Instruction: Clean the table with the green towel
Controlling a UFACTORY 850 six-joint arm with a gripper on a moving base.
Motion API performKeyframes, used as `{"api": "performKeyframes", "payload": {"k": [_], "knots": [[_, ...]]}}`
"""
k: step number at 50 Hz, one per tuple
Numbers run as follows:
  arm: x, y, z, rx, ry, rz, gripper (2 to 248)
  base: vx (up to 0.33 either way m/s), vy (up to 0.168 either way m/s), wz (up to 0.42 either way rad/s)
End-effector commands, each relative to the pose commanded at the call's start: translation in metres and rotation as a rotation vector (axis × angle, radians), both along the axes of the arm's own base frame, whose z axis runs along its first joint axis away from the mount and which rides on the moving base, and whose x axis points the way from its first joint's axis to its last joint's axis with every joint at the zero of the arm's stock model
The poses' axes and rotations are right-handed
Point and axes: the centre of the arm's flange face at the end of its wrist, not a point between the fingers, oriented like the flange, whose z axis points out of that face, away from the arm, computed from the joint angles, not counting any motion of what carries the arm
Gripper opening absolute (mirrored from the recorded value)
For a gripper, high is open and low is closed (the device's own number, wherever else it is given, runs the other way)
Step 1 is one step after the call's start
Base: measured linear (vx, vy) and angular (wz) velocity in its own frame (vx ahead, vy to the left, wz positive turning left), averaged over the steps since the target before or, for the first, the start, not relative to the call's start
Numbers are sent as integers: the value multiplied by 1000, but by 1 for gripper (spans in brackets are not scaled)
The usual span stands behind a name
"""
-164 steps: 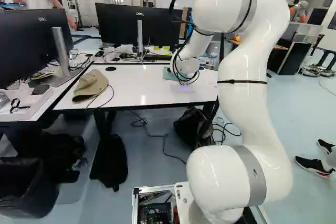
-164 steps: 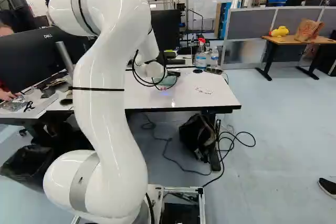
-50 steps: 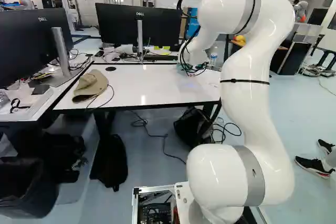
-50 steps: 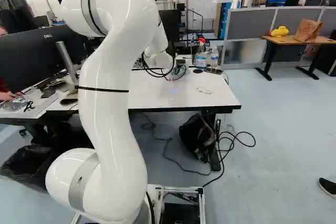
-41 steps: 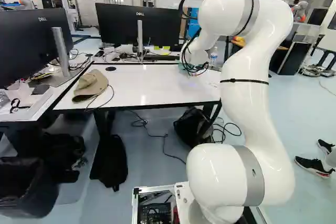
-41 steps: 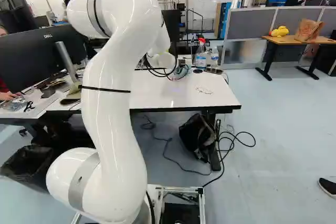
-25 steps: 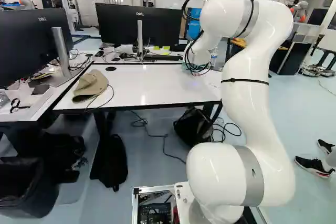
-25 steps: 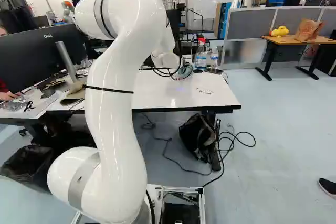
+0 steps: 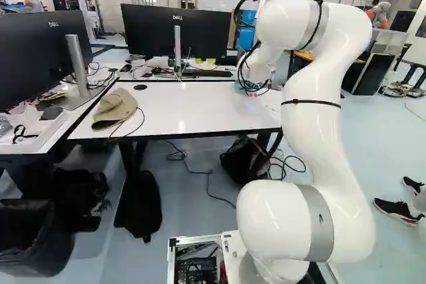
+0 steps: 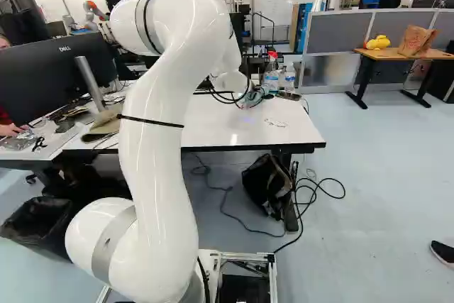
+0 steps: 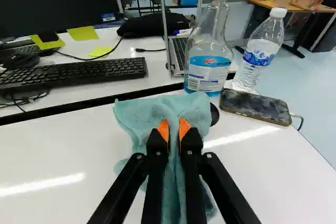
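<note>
The end effector (image 11: 174,130) pinches the green towel (image 11: 137,116) on the bench (image 9: 190,110), just above and right of centre in the left base view, apparently mid-wipe, so the next stroke should skirt the spray bottle (image 11: 209,69) and smartphone (image 11: 254,107).

Towel (image 11: 152,109), plain pale teal; fingers (image 11: 156,153), black, with orange pads (image 11: 163,129). Tabletop (image 11: 58,150), white, edged in black. Spray bottle (image 11: 211,43), clear with blue liquid, head red and white, label blue and white; water bottle (image 11: 265,35), clear, white cap, blue-and-white label. Sticky notes (image 11: 82,33), yellow-green. Hat (image 9: 114,108), tan. Arm (image 9: 316,144), white with grey bands.
</note>
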Motion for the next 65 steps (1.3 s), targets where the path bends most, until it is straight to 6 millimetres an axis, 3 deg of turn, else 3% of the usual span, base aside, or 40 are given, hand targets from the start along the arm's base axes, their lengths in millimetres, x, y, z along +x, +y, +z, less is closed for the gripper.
{"api": "performKeyframes", "payload": {"k": [65], "knots": [[-11, 2, -17, 51, 217, 0, 42, 0, 0, 0]]}}
